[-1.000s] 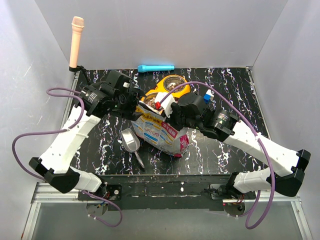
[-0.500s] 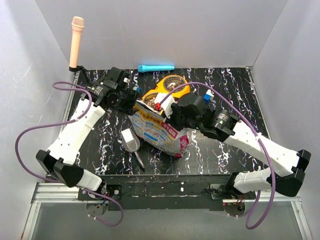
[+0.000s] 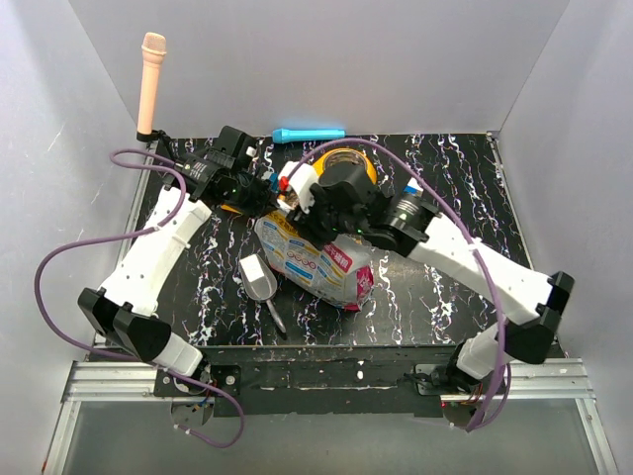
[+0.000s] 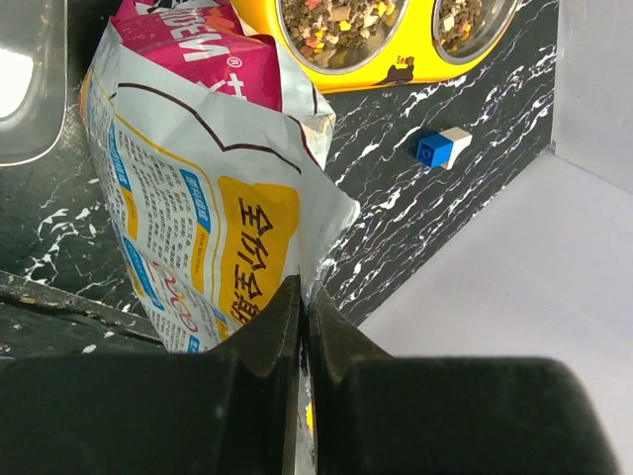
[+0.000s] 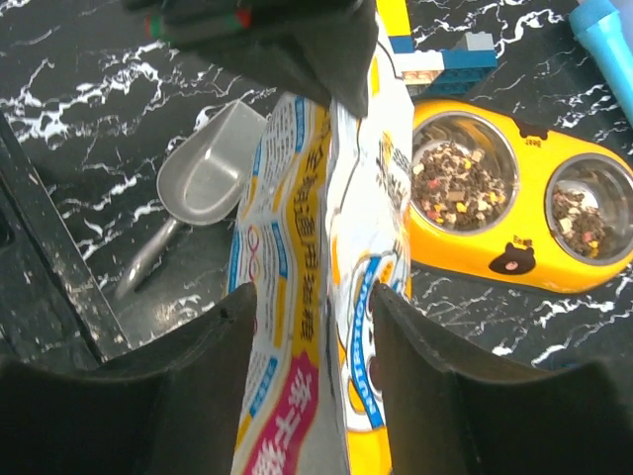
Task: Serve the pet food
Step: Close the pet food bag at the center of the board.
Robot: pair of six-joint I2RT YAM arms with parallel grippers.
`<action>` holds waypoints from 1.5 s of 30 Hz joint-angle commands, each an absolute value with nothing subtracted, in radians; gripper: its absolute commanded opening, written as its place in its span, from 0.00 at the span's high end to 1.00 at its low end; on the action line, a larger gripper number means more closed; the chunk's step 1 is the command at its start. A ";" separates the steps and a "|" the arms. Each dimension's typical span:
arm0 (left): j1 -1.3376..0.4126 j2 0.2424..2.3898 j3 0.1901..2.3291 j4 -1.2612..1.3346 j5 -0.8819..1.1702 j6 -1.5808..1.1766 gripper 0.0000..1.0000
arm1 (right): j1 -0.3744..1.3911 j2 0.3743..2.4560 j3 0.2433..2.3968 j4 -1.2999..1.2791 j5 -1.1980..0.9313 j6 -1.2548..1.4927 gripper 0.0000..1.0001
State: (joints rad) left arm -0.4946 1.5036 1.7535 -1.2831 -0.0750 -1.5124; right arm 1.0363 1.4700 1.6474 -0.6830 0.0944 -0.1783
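- the right gripper (image 5: pixel 309 297) has swung left across the yellow plastic double bowl (image 5: pixel 455 252) and the left gripper (image 4: pixel 303 289) has stayed at the bag; i judge the pour is being set up.
- both are at the white-blue-pink foil bag (image 3: pixel 318 262): the left pinches its top edge, the right is closing on its body.
- brown kibble pellets (image 5: pixel 458 185) lie in both bowl cups.
- count: one bag, one bowl, one grey scoop (image 5: pixel 203 176).

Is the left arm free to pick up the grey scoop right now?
Probably not yet. The left gripper is shut on the edge of the food bag, so it would have to let go first. The scoop itself lies uncovered beside the bag.
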 commanded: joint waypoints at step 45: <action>-0.485 1.378 1.396 -0.382 1.094 0.032 0.18 | 0.586 1.536 1.917 -1.130 -0.618 -0.175 0.99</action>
State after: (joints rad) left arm -0.4801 1.4891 1.4208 -0.4934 0.9871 0.0921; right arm 0.5976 1.5604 1.8294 -1.2274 -0.5621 -0.1875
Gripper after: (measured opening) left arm 0.803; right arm 0.029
